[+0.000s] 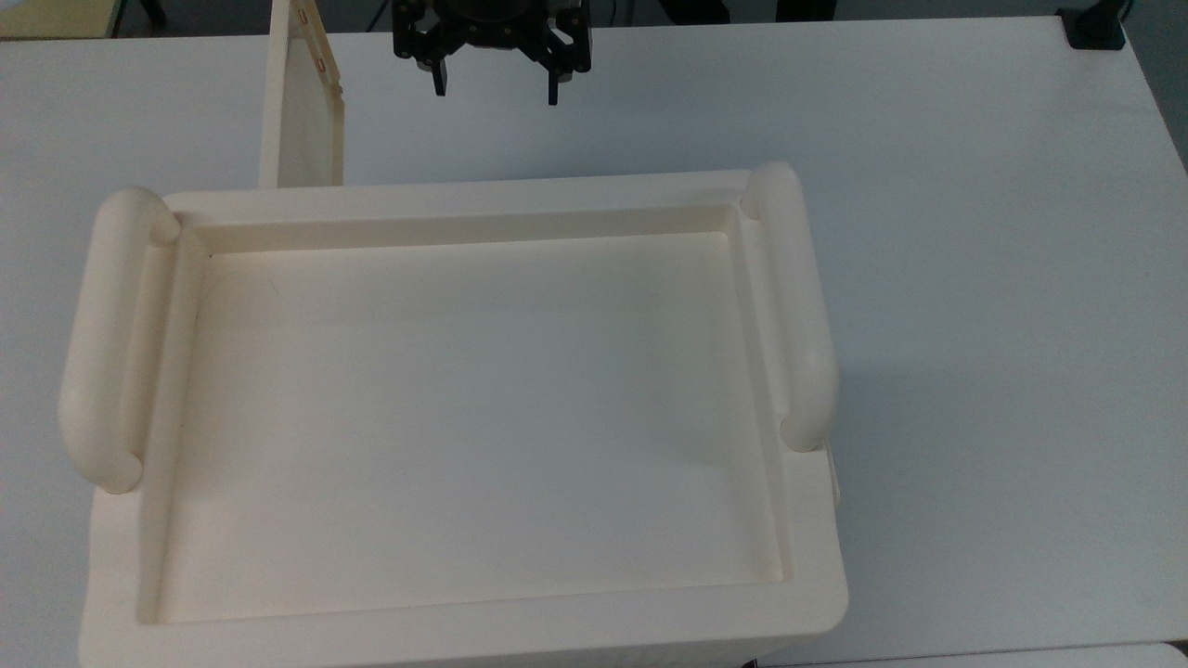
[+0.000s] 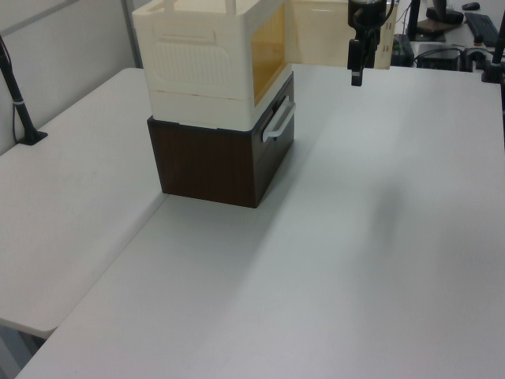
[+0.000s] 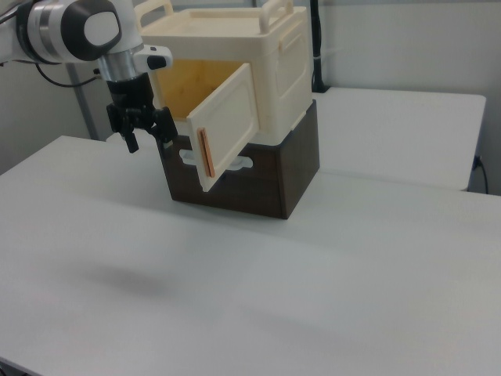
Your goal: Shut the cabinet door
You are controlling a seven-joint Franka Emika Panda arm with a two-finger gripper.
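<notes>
The cream cabinet (image 1: 464,408) shows its recessed tray top and two rounded side handles. It stands on a dark brown base in the right view, cabinet (image 3: 270,55). The cabinet door (image 1: 311,102) stands swung open, edge-on at the top view's upper left. In the right view the cabinet door (image 3: 227,125) angles outward with a tan strip on its free edge and the yellowish inside exposed. My black gripper (image 1: 497,88) hangs open and empty in front of the opening, apart from the door. It sits left of the door in the right view, gripper (image 3: 149,135), and before the door (image 2: 319,35) in the left view, gripper (image 2: 357,71).
A dark brown base box (image 2: 213,166) with a white drawer handle (image 2: 278,120) carries the cabinet. A white table (image 1: 974,278) spreads wide around it. A black clamp (image 1: 1095,28) sits at the top view's far right corner. A second table (image 2: 63,197) adjoins at the left view's left.
</notes>
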